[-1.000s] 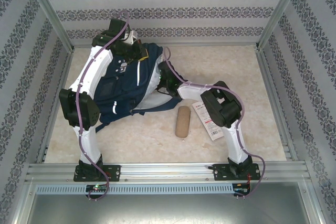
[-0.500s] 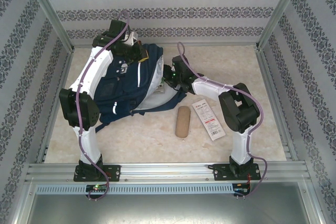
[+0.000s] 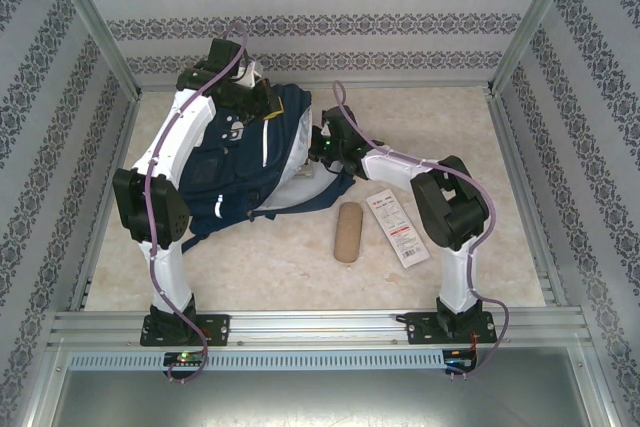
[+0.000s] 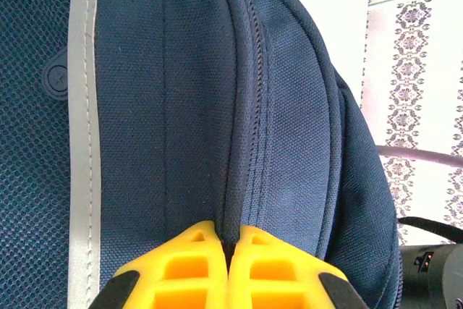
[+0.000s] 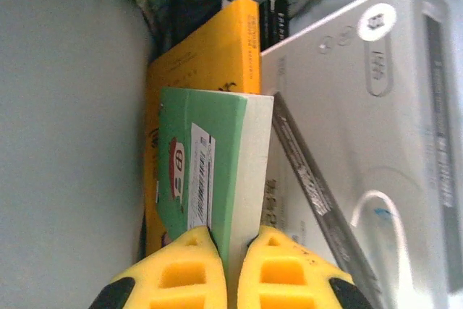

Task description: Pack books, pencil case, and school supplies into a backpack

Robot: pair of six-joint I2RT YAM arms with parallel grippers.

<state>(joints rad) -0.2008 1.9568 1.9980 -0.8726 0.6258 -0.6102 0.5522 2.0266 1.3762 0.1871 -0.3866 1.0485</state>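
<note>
My right gripper (image 5: 231, 236) clamps the green item (image 5: 184, 157) by its near end, long axis running straight ahead into the backpack (image 3: 238, 179), against the yellow book (image 5: 217, 56), beside the grey box (image 5: 362, 142)

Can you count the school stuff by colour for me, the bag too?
Navy blue: 1, the backpack
Tan: 1, the pencil case
White: 1, the packet
Yellow: 1, the book
Green: 1, the flat item
Grey: 1, the box
Dark grey: 1, the thin item against the box
Total: 7
The dark spines behind the yellow book are too hidden to count.
</note>
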